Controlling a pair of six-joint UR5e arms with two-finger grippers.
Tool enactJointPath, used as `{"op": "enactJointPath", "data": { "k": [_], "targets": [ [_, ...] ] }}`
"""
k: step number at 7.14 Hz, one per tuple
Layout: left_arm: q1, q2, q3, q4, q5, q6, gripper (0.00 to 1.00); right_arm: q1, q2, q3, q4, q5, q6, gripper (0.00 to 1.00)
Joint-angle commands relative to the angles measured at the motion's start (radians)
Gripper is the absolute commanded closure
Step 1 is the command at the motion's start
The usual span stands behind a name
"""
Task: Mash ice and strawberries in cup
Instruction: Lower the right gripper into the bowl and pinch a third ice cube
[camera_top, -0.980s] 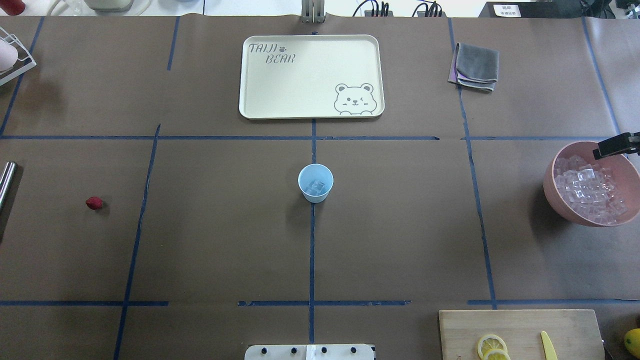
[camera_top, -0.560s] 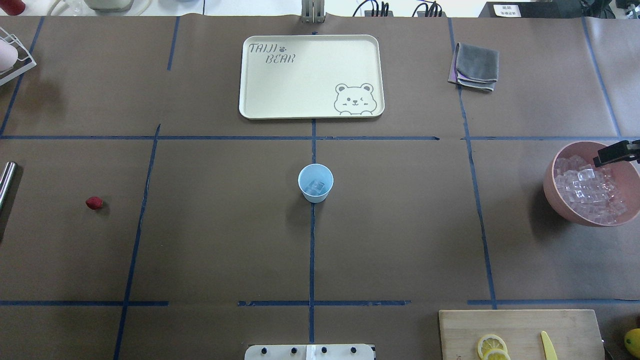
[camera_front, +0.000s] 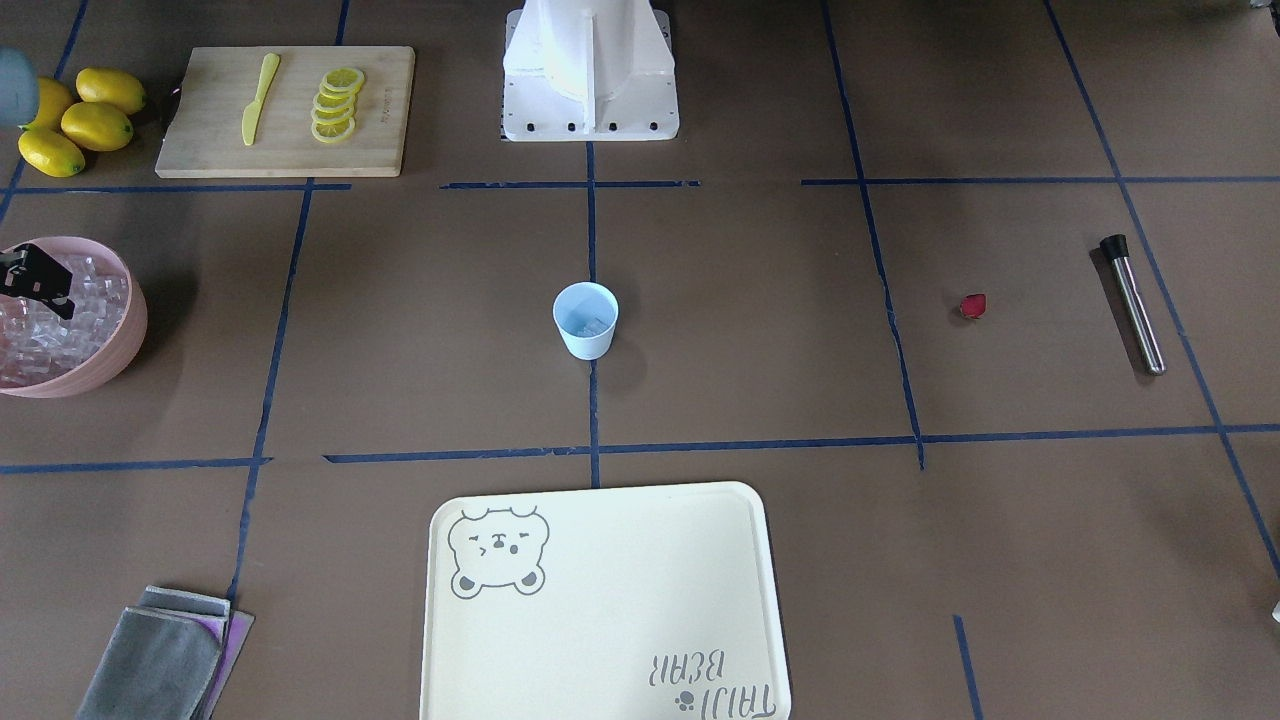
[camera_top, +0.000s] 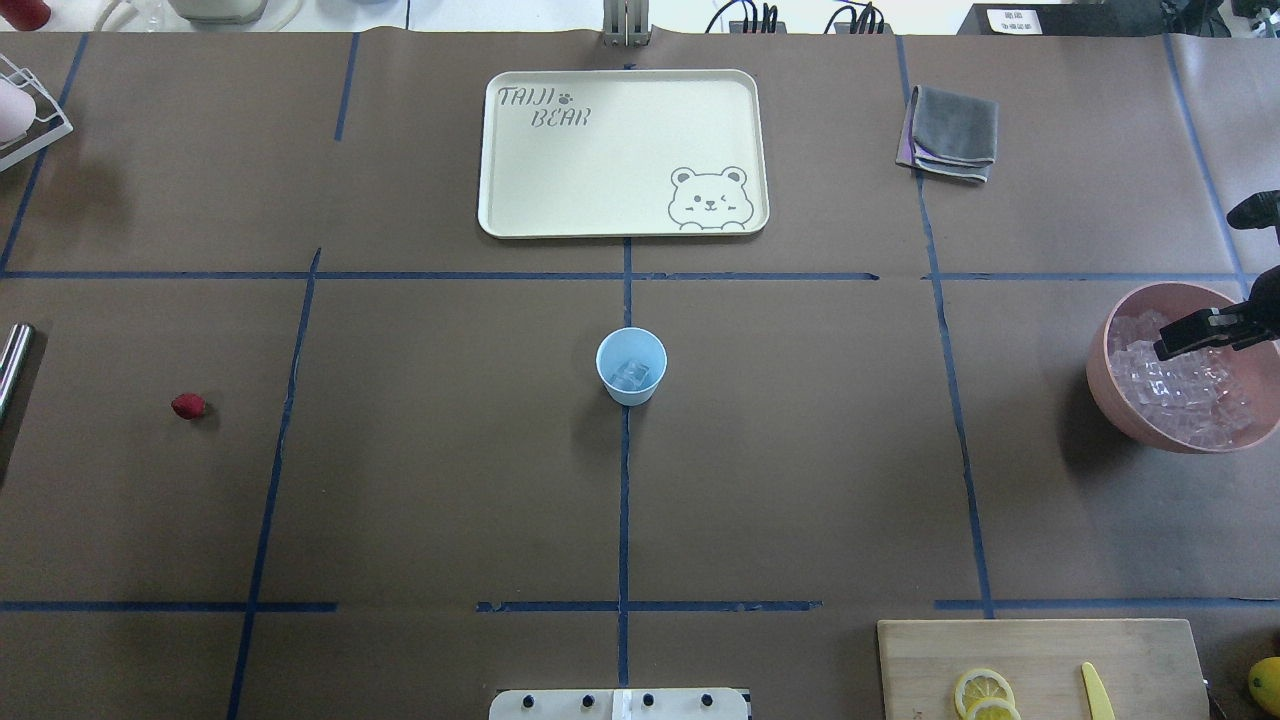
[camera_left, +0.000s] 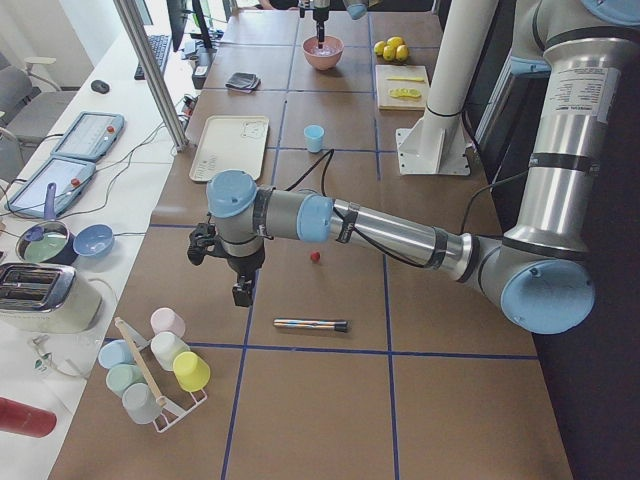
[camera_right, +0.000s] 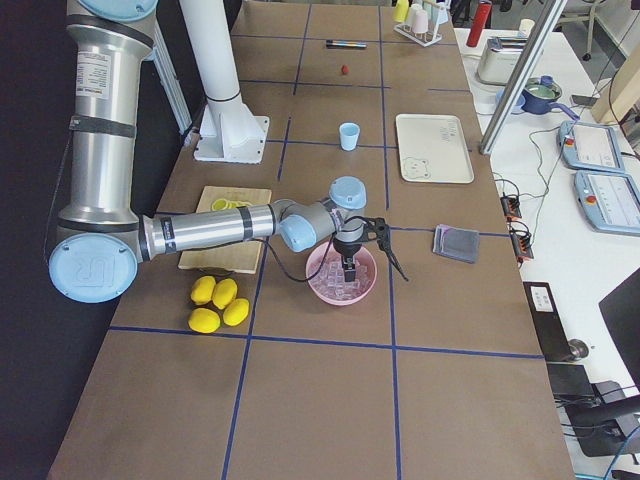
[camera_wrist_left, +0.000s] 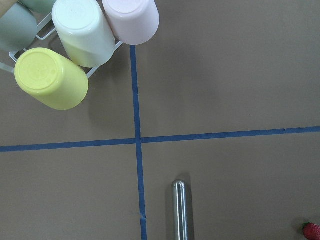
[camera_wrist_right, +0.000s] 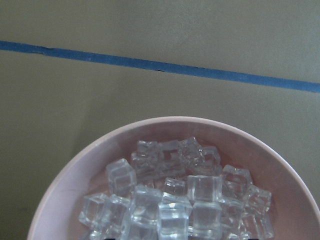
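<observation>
The pale blue cup (camera_top: 631, 366) stands upright at the table's middle with a few ice cubes (camera_top: 630, 376) inside. Many more ice cubes (camera_wrist_right: 170, 200) fill the pink bowl (camera_top: 1110, 400) at the right. My right gripper (camera_top: 1165, 347) hangs over that bowl, tip just above the ice; it is open. The strawberry (camera_top: 188, 405) lies on the table at the left. My left gripper (camera_left: 240, 290) shows only in the exterior left view, hovering beyond the strawberry (camera_left: 315, 257); I cannot tell its state.
A metal muddler (camera_front: 1132, 305) lies near the strawberry. A cream tray (camera_top: 622, 152) sits beyond the cup, a grey cloth (camera_top: 952, 132) at the far right. A cutting board (camera_top: 1040, 660) with lemon slices and a yellow knife sits near the lemons (camera_front: 75, 120). A cup rack (camera_left: 150, 370) stands far left.
The right gripper has moved from the bowl's far rim towards the robot and inward, and now hangs over the ice. Cup and strawberry have not moved.
</observation>
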Motion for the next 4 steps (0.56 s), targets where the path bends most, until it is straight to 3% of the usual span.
{"op": "enactJointPath", "data": {
  "k": [1, 4],
  "targets": [
    [0.0, 0.0, 0.0, 0.0, 0.002, 0.0, 0.0, -0.004, 0.005, -0.007, 0.0, -0.001, -0.009, 0.22],
    [0.0, -0.002, 0.0, 0.0, 0.002, 0.0, 0.0, -0.009, 0.03, -0.034, -0.002, -0.001, -0.009, 0.24]
  ]
}}
